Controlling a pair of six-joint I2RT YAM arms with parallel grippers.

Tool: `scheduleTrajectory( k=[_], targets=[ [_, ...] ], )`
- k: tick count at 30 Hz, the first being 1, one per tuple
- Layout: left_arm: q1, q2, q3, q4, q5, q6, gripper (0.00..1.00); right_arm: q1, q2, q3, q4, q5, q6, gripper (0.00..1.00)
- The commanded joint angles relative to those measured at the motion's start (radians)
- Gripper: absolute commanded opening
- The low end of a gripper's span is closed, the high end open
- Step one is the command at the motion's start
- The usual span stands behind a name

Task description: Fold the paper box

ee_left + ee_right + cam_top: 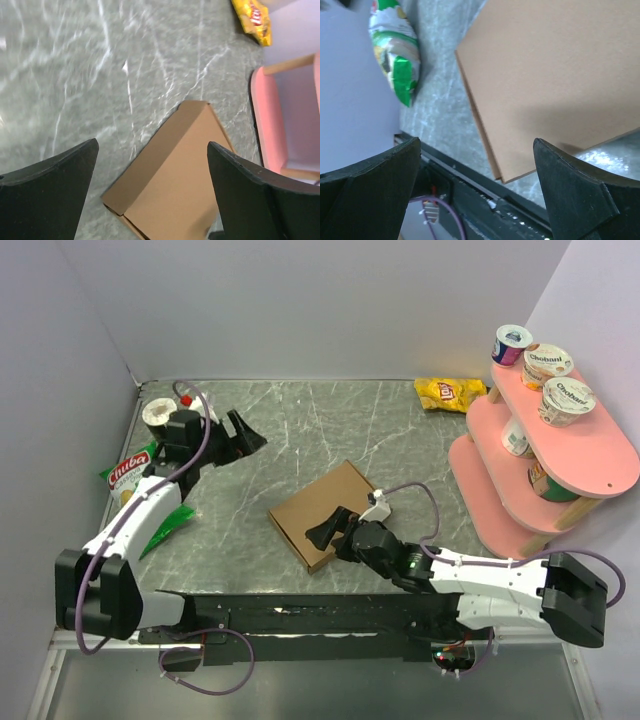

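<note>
The paper box [325, 512] lies flat and closed on the grey marbled tabletop [300, 420], to the left of the pink tiered stand [600, 455] and apart from it. It is turned so that one corner points away from the arms. In the left wrist view the box [175, 175] shows a plain brown top with a seam along its near-left side, and the stand [272, 125] rises at the right edge.

The right gripper [335, 525] sits left of the stand at the box's near edge, released, its jaws spread wide with nothing between them. From its own camera the gripper [477, 141] looks down on the brown panel [555, 85] and the box's edge. Whether a finger touches the cardboard I cannot tell.

The left gripper [240, 445] is farther left of the stand, beyond the box and well apart from it. It is also released and holds nothing. Its own view [152, 145] frames the box's far corner between the spread black fingers [55, 190].

A yellow Lay's chip bag [450, 393] lies just beside the stand's far left end. Two Chobani yogurt cups [547, 362] stand on the stand's top tier. A green snack bag [130, 475] lies far to the stand's left, by the wall.
</note>
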Motion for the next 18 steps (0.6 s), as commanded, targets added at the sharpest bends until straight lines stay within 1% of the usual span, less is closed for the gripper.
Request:
scheduleTrajectory(
  k=[1,2,3,4,5,6,8,10,12,13,14,15,17,18],
  targets=[
    [0.011,-0.077,0.119,-0.132,0.023,0.164,0.96,0.014,0.002,0.061,-0.128,0.031,-0.025,0.99],
    [0.015,-0.084,0.153,-0.157,0.008,0.186,0.96,0.032,-0.019,0.083,-0.192,0.059,-0.034,1.0],
    [0.028,-0.092,0.165,-0.183,-0.011,0.203,0.96,0.063,-0.088,0.086,-0.242,0.1,-0.039,1.0],
    [0.037,-0.112,0.179,-0.192,-0.02,0.229,0.96,0.067,-0.128,0.083,-0.331,0.111,-0.042,1.0],
    [0.047,-0.121,0.179,-0.192,-0.021,0.238,0.96,0.067,-0.163,0.063,-0.355,0.099,-0.054,1.0],
    [0.063,-0.132,0.179,-0.191,-0.018,0.249,0.96,0.055,-0.232,0.054,-0.388,0.09,-0.05,0.99],
    [0.076,-0.157,0.172,-0.177,-0.018,0.251,0.96,0.048,-0.286,0.002,-0.444,0.061,-0.013,0.99],
    [0.082,-0.172,0.158,-0.163,-0.009,0.251,0.96,0.014,-0.331,-0.046,-0.413,-0.007,-0.001,0.99],
    [0.087,-0.178,0.147,-0.156,-0.006,0.245,0.96,-0.029,-0.319,-0.112,-0.317,-0.062,-0.001,1.0],
    [0.087,-0.183,0.138,-0.151,0.001,0.243,0.96,-0.091,-0.305,-0.129,-0.271,-0.096,-0.007,0.99],
    [0.088,-0.183,0.132,-0.142,0.008,0.243,0.96,-0.13,-0.284,-0.158,-0.199,-0.181,-0.039,0.99],
    [0.09,-0.186,0.126,-0.137,0.009,0.241,0.96,-0.158,-0.227,-0.164,-0.085,-0.209,-0.054,0.98],
    [0.093,-0.195,0.113,-0.12,0.012,0.237,0.96,-0.189,-0.164,-0.141,-0.005,-0.225,-0.091,0.97],
    [0.096,-0.197,0.112,-0.116,0.012,0.235,0.96,-0.19,-0.098,-0.126,0.053,-0.228,-0.114,0.97]
  ],
)
